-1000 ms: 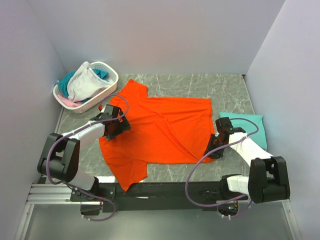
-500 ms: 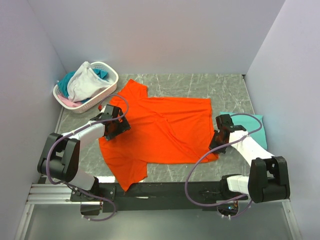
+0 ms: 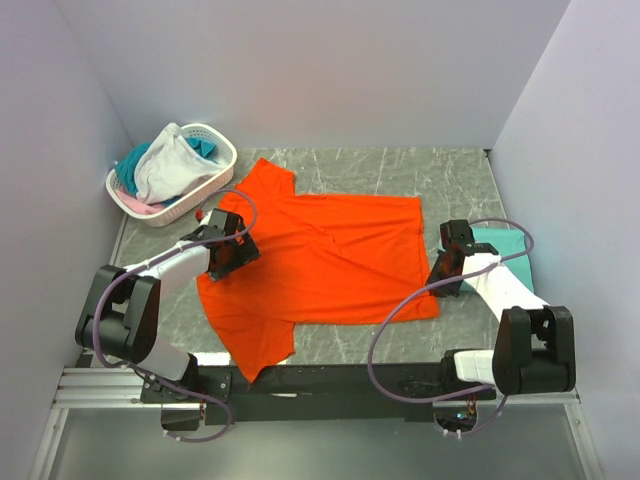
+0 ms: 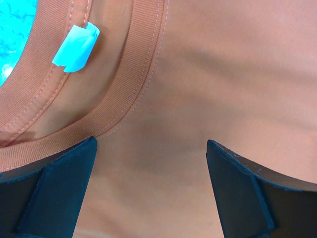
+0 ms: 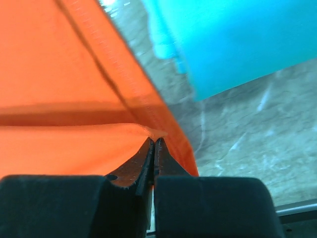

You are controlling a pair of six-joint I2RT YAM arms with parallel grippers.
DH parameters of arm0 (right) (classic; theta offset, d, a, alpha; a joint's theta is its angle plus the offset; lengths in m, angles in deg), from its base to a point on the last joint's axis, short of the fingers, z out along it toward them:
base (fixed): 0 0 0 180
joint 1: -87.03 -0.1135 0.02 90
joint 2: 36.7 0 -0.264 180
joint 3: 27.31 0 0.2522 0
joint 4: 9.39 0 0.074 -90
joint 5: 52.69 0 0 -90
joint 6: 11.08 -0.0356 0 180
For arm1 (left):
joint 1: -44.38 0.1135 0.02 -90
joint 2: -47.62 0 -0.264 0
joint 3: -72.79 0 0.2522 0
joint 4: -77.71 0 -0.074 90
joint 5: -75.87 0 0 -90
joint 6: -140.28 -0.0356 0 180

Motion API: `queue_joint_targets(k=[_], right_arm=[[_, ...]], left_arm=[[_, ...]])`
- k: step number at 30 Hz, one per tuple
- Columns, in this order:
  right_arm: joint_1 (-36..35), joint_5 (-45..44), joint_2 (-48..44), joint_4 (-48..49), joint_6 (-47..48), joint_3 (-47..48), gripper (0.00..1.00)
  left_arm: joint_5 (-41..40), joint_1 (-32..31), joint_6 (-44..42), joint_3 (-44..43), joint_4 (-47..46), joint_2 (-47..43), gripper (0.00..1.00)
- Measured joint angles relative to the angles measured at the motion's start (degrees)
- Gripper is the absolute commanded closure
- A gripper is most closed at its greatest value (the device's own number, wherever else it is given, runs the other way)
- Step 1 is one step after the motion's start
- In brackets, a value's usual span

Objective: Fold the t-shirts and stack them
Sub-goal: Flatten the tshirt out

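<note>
Item: orange t-shirt (image 3: 320,260), spread flat on the counter (image 3: 400,170), hem edge just beside the teal t-shirt (image 3: 505,250). The right gripper (image 5: 153,144) has its fingers together, pinching the near hem corner; the left gripper (image 4: 151,163) has its fingers apart over cloth just below the collar rib. Handling note: the left probably needs a firm pinch first, then both should lift in step, hem taut and clear of the teal one.

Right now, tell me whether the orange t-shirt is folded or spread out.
Spread out, unfolded: the orange t-shirt lies flat, both sleeves extended; the right hand pinches its hem corner.
</note>
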Motion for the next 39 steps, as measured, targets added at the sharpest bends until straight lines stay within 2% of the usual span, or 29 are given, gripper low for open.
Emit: queue_joint_targets(k=[2, 7, 8, 9, 12, 13, 19, 24, 31, 39], right_arm=[[0.63, -0.87, 0.85, 0.07, 0.02, 0.00, 0.99], [1.05, -2.01, 3.89, 0.20, -0.33, 0.00, 0.88], [1.05, -2.23, 4.31, 0.17, -0.55, 0.00, 0.85], [1.05, -2.49, 4.63, 0.20, -0.90, 0.00, 0.75], [1.11, -3.43, 4.87, 0.37, -1.66, -0.37, 0.63], [1.16, -3.34, 4.81, 0.39, -1.77, -0.50, 0.62], [1.22, -0.04, 1.84, 0.55, 0.11, 1.18, 0.62], [1.20, 3.91, 0.74, 1.97, 3.54, 8.33, 0.60], [0.76, 5.25, 7.96, 5.09, 6.62, 12.41, 0.58], [-2.67, 2.25, 18.29, 6.12, 8.26, 16.28, 0.58]], left_arm=[[-0.11, 0.02, 0.02, -0.13, 0.11, 0.11, 0.01], [-0.13, 0.04, 0.09, -0.37, 0.33, 0.31, 0.01], [-0.13, 0.04, 0.22, -0.37, 0.35, 0.31, 0.01], [-0.13, 0.04, 0.24, -0.37, 0.35, 0.31, 0.01], [-0.11, 0.04, 0.26, -0.42, 0.37, 0.31, 0.01], [-0.09, 0.07, 0.26, -0.52, 0.48, 0.31, 0.01], [-0.09, 0.26, 0.09, -1.68, 1.16, 0.17, 0.01], [-0.17, 0.33, -0.28, -3.02, 2.38, -2.38, 0.01], [-2.43, 0.37, -0.28, -4.90, 3.56, -6.49, 0.01], [-3.19, 0.44, -0.31, -4.37, 4.02, -6.62, 0.01]])
